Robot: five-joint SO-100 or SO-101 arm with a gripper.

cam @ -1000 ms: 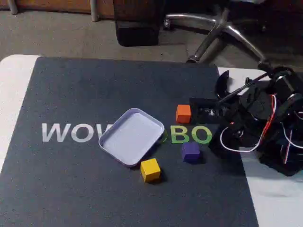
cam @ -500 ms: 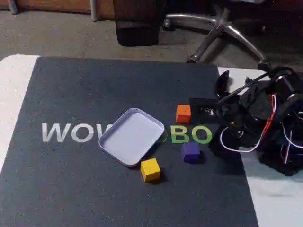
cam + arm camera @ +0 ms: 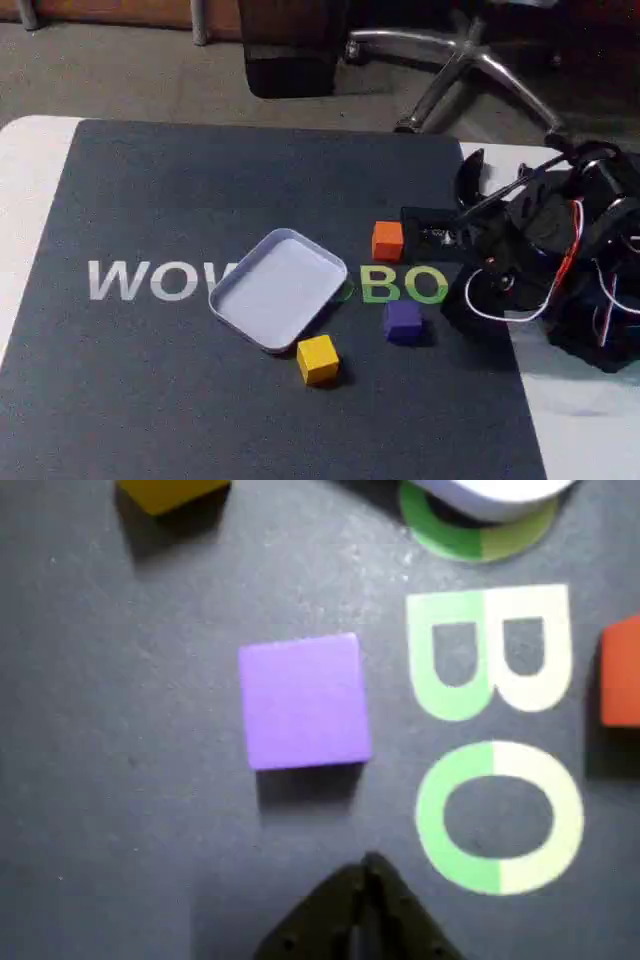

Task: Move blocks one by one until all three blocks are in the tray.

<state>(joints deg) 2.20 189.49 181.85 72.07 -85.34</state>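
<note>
On a dark mat [image 3: 200, 200], tray [image 3: 278, 288] lies beside yellow block [image 3: 318, 358].

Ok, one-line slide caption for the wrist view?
Closed black gripper poised near small matte purple cube on dark grey mat with green lettering.

- The fixed view is dim and somewhat grainy, with soft detail throughout; the floor beyond the surface [image 3: 30, 170] falls into murk
- Light seems to come from above: the yellow block [image 3: 317, 359] and purple block [image 3: 403, 321] throw short, soft shadows on the mat [image 3: 200, 200]
- The wrist view is brighter but blurred (edges of the lettering [image 3: 495, 730] are fuzzy)
- The gripper [image 3: 362, 910] tip there is a dark, unfocused shape
- No strong glare
</note>
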